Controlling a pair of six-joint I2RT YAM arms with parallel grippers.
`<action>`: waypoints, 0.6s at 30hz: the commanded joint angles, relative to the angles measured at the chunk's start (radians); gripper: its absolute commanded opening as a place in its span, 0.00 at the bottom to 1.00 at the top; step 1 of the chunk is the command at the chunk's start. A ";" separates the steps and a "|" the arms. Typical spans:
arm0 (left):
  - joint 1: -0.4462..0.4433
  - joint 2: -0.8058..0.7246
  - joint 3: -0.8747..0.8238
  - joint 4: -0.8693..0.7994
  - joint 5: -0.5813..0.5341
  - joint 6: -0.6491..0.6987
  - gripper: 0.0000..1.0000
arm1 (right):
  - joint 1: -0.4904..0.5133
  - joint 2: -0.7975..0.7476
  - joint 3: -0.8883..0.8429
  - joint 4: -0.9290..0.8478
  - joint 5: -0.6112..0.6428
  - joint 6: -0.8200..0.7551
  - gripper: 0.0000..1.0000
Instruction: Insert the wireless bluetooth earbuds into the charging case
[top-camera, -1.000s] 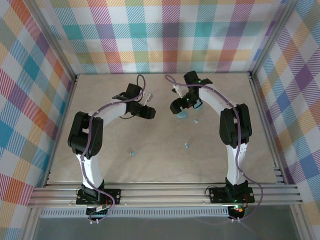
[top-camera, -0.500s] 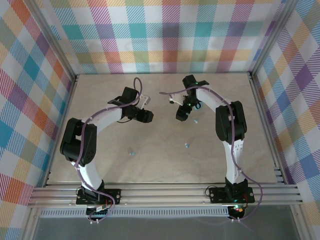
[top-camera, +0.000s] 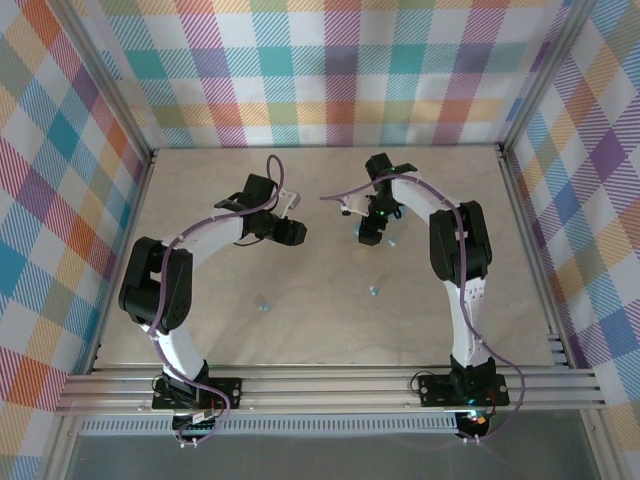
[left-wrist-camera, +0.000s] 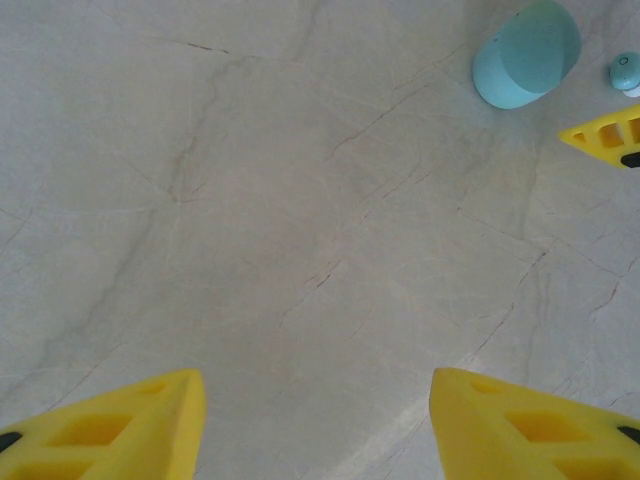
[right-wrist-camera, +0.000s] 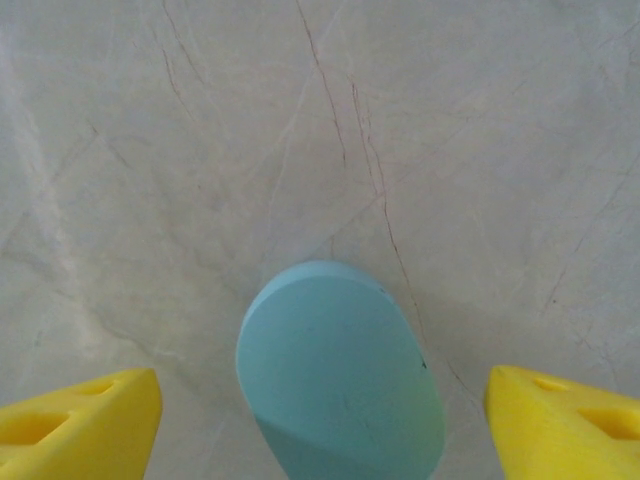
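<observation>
Progress: no earbuds (top-camera: 373, 291) seated, I see them loose mid-tabletop | charging case (right-wrist-camera: 340, 385) looks closed, toward far edge, between my right gripper's (right-wrist-camera: 320, 400) spread fingers, untouched | left gripper (left-wrist-camera: 315, 385) spread, empty | remaining: open case, load buds

I am looking into a robot test cell in a lab — a marble-look table (top-camera: 320, 335) boxed in by plaid cloth walls (top-camera: 330, 70) on an aluminium frame (top-camera: 330, 385), with the left arm (top-camera: 165, 295) and right arm (top-camera: 460, 260) bolted at its near edge.
</observation>
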 joint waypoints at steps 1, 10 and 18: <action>0.006 -0.033 -0.020 0.004 -0.002 0.007 0.61 | -0.010 0.036 -0.011 0.006 0.014 -0.069 0.83; 0.005 -0.048 -0.043 0.031 -0.003 0.000 0.62 | -0.010 0.057 -0.019 0.004 0.002 -0.086 0.75; 0.006 -0.166 -0.170 0.209 0.033 0.020 0.65 | 0.000 -0.022 -0.137 0.107 -0.011 -0.089 0.55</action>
